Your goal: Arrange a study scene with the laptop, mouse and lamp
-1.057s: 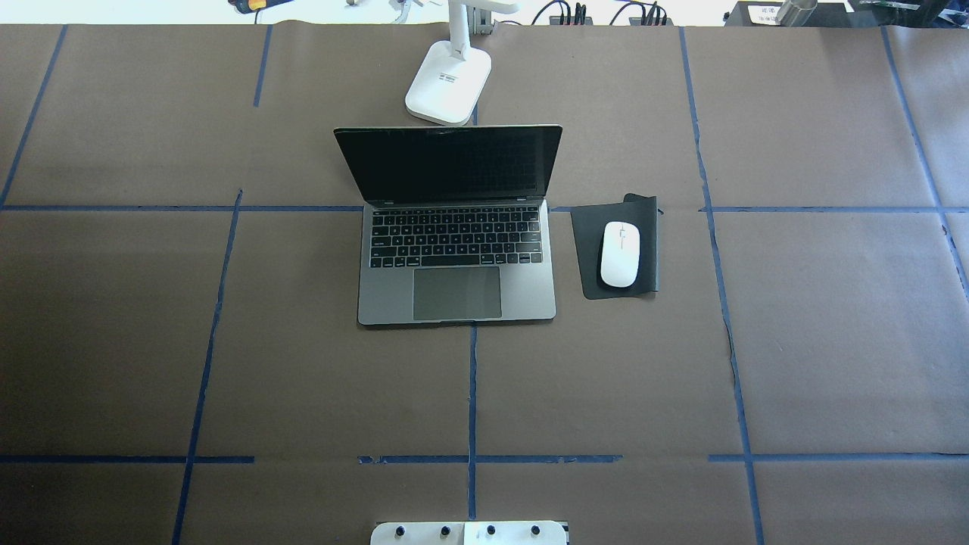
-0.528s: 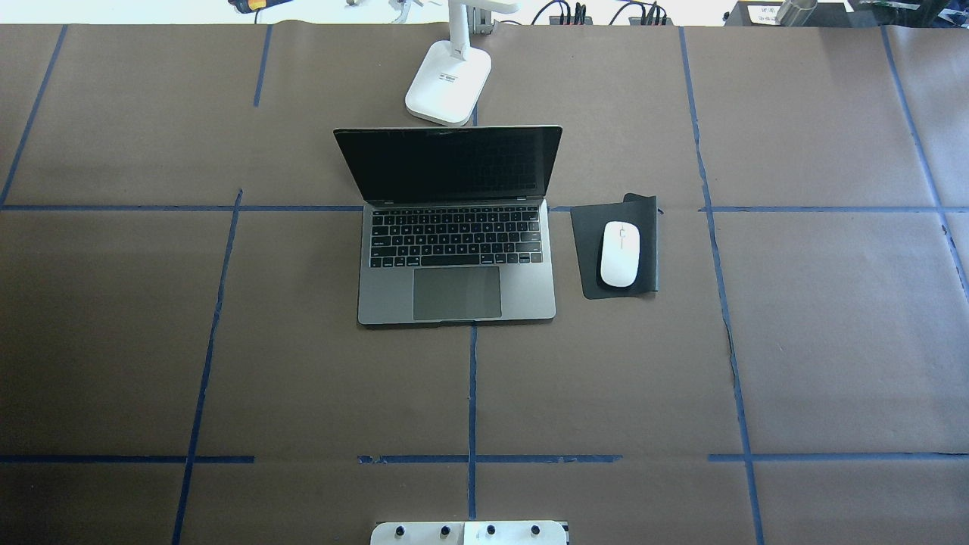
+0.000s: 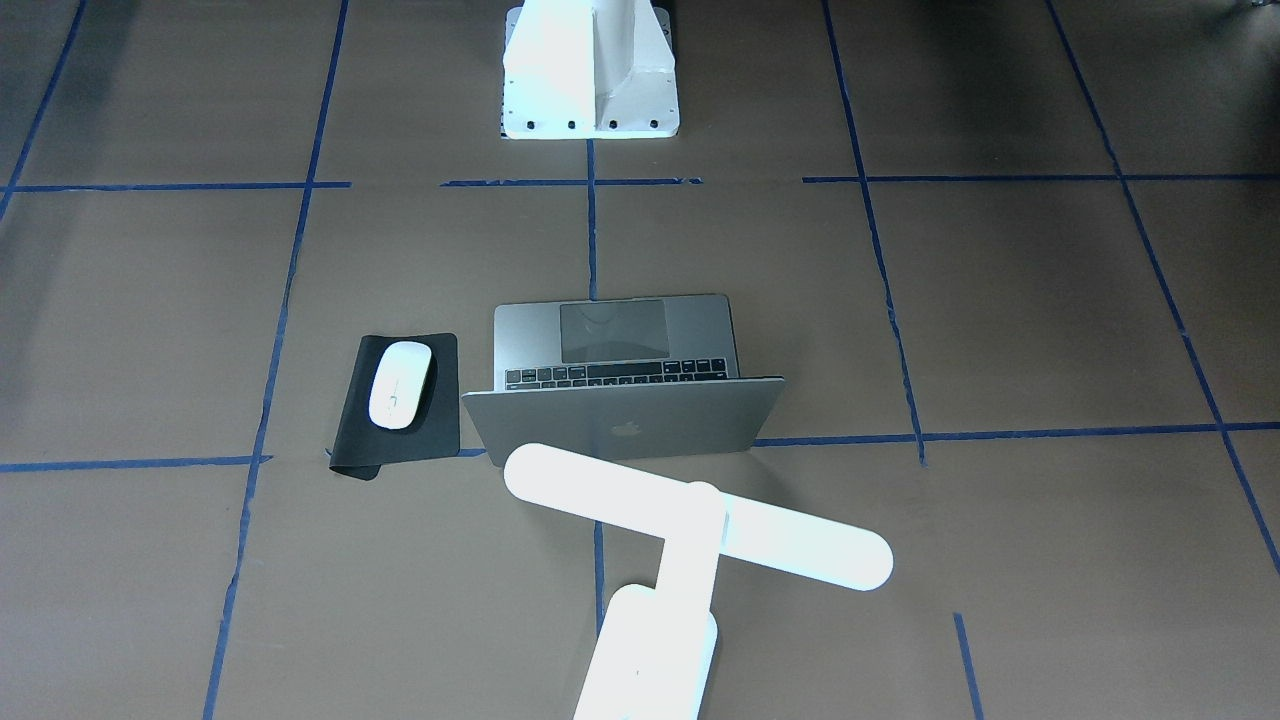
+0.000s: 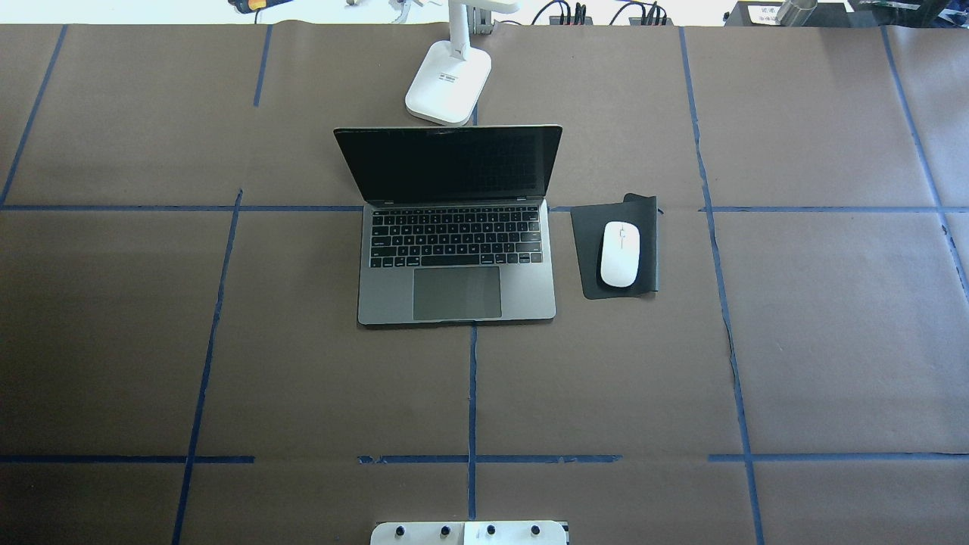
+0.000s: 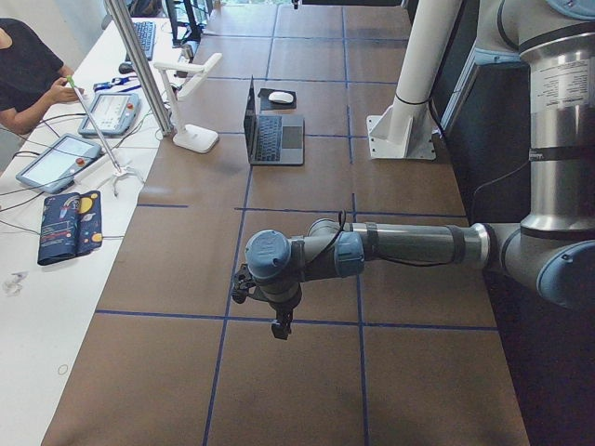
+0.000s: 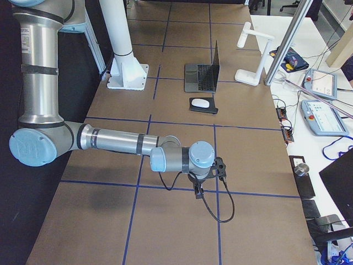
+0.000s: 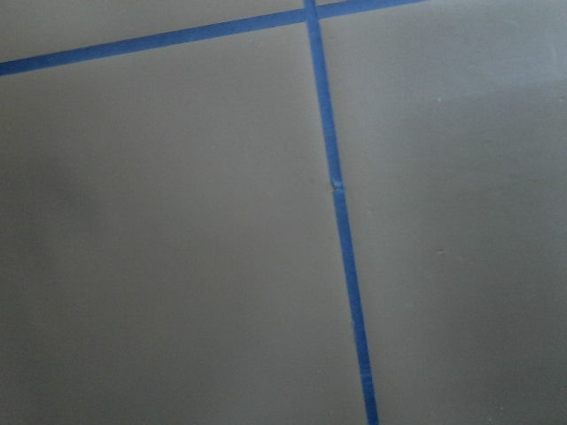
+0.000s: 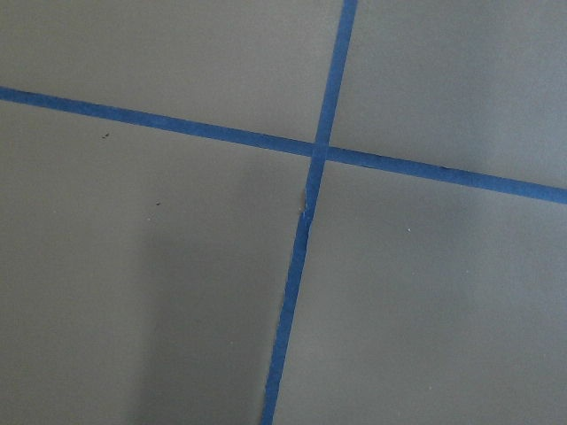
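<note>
The grey laptop [image 4: 458, 295] stands open at the table's middle, screen dark; it also shows in the front view [image 3: 620, 425]. The white mouse [image 4: 620, 253] lies on a black mat [image 4: 587, 231] to the right of the laptop. The white lamp [image 4: 448, 87] stands behind the laptop, its bar head [image 3: 690, 515] reaching toward the lid. My left gripper [image 5: 279, 327] hangs over bare paper far from these things, and so does my right gripper [image 6: 197, 191]. I cannot tell whether either is open or shut. Both wrist views show only brown paper and blue tape.
The table is covered in brown paper with a grid of blue tape lines [image 4: 472, 393]. The white robot pedestal [image 3: 590, 70] stands at the near edge. Tablets and cables [image 5: 65, 158] lie on the white bench beyond the far edge, where a person [image 5: 28, 74] sits.
</note>
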Robot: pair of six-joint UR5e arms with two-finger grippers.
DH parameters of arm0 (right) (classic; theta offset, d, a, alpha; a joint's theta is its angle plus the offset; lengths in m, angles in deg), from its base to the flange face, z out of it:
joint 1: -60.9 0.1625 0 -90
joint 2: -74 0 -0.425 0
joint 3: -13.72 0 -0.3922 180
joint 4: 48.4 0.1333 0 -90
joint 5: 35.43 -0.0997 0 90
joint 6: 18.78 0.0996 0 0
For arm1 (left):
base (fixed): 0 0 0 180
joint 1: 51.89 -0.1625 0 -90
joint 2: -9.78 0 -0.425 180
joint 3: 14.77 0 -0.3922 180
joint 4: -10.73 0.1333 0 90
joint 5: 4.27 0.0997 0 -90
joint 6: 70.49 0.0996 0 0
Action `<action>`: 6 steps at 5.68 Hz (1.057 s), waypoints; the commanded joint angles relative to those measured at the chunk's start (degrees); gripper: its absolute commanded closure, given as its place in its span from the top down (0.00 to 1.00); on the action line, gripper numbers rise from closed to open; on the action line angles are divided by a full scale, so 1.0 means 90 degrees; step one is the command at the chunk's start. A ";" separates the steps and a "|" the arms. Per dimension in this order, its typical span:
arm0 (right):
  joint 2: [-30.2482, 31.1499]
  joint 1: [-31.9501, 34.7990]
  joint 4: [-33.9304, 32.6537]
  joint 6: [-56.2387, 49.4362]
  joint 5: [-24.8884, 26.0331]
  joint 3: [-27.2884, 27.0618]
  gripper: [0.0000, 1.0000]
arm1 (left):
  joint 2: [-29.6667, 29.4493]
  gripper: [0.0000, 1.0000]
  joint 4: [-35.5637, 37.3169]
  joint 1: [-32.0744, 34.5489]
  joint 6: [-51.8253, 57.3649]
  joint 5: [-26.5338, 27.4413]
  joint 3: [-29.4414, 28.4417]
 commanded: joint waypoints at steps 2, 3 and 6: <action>0.0005 0.0000 0.0003 -0.0008 0.0008 0.0023 1.00 | 0.0057 1.00 -0.0061 0.0018 0.0002 -0.0055 0.0088; -0.0014 -0.0010 -0.0007 -0.0008 0.0008 0.0042 1.00 | -0.0049 1.00 -0.0061 0.0008 -0.0008 -0.0007 0.0088; -0.0005 -0.0039 -0.0007 0.0050 0.0018 0.0042 1.00 | -0.0050 1.00 -0.0041 -0.0011 -0.0008 0.0207 0.0273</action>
